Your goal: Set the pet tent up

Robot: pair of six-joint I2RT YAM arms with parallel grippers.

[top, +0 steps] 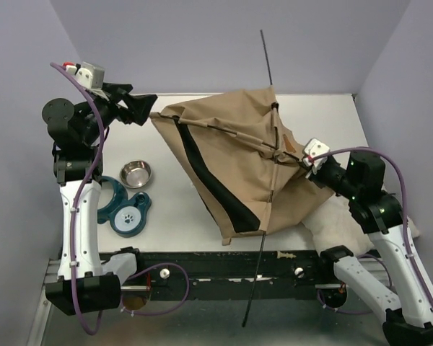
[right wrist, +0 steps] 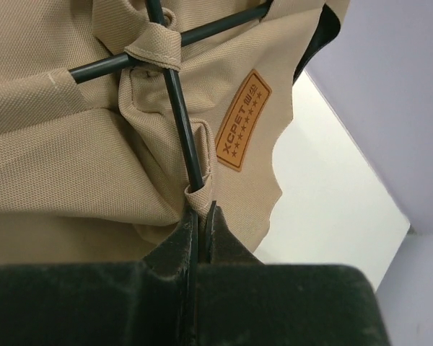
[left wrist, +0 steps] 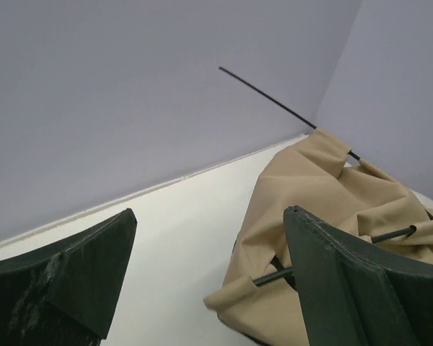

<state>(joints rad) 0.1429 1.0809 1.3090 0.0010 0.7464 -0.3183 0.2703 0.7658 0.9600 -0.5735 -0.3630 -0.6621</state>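
Tan pet tent [top: 231, 158]; pole [top: 265, 50] runs near-to-far

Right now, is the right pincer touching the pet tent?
Touching. The right wrist view shows the right pincer shut on the pet tent fabric where a black pole ends.

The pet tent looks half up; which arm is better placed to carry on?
Probably the right: the right gripper is shut on the pet tent where a black pole enters the fabric. The left gripper is open and empty, beside the tent's far corner.
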